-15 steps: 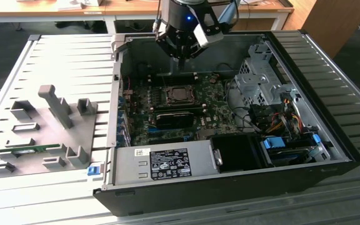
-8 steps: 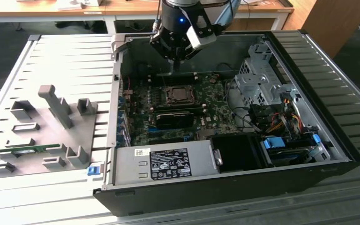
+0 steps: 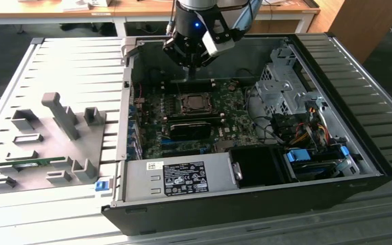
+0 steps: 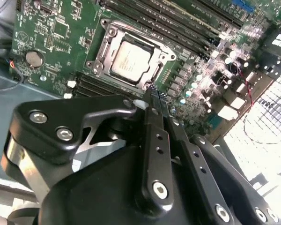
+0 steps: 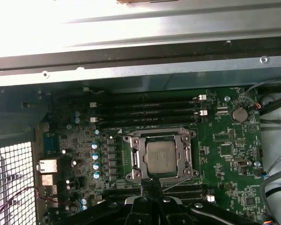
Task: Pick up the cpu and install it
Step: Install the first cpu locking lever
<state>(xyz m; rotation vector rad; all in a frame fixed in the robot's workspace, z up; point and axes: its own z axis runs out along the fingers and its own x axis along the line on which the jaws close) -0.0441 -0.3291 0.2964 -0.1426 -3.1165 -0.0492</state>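
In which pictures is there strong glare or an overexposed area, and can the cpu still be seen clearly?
In the first wrist view, the tabletop beyond the case's rim is washed out white; in the second wrist view, the perforated grille is blown out. The cpu sits in its socket, evenly lit and readable in both wrist views; in the exterior view it is small and dark below the gripper.

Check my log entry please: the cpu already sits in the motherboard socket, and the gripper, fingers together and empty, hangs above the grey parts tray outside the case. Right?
One thing is wrong: the gripper hangs inside the open computer case, over the motherboard, not above the grey parts tray; the exterior view shows it. The cpu does sit in the socket, and the fingers are together, empty.
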